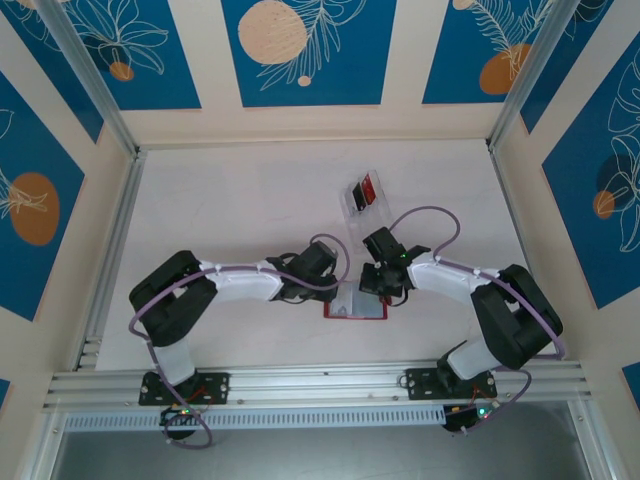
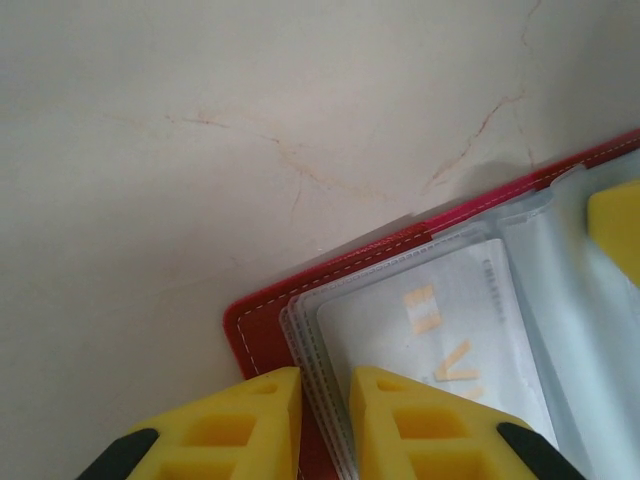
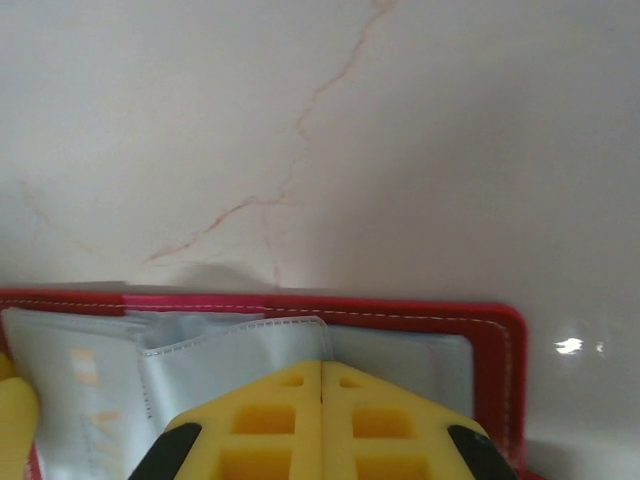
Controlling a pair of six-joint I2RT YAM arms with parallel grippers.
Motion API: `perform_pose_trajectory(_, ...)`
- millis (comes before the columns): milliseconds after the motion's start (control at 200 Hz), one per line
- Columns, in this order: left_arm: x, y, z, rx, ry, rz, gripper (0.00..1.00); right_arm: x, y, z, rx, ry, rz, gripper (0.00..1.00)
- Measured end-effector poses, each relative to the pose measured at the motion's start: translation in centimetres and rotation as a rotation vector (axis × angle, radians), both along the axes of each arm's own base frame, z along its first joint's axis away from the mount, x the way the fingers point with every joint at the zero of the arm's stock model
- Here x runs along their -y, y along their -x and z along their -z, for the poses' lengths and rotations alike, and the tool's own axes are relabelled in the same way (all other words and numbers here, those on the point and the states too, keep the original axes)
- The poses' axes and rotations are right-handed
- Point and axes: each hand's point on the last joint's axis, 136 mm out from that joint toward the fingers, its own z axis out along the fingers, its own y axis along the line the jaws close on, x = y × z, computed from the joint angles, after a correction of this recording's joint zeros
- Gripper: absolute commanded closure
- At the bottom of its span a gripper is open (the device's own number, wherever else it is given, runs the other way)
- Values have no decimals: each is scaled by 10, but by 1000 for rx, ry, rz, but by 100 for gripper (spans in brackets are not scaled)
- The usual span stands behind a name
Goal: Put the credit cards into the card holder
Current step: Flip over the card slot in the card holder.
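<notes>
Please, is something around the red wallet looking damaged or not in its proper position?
Nothing looks broken. The card holder has its clear sleeves fanned out, and one edge curls up beside the right fingers. Thin reddish lines cross the table; they look like veining, not cracks.
</notes>
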Motion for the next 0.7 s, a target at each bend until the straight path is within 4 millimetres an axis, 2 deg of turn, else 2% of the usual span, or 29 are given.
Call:
perform_pose_trajectory(425, 0, 0, 0, 9, -5, 0, 77, -46, 2, -9, -30, -241, -82, 97)
perform_pose_trajectory(700, -2, 2, -1, 8, -4, -3, 70, -63, 2, -8, -60, -332, -96, 87)
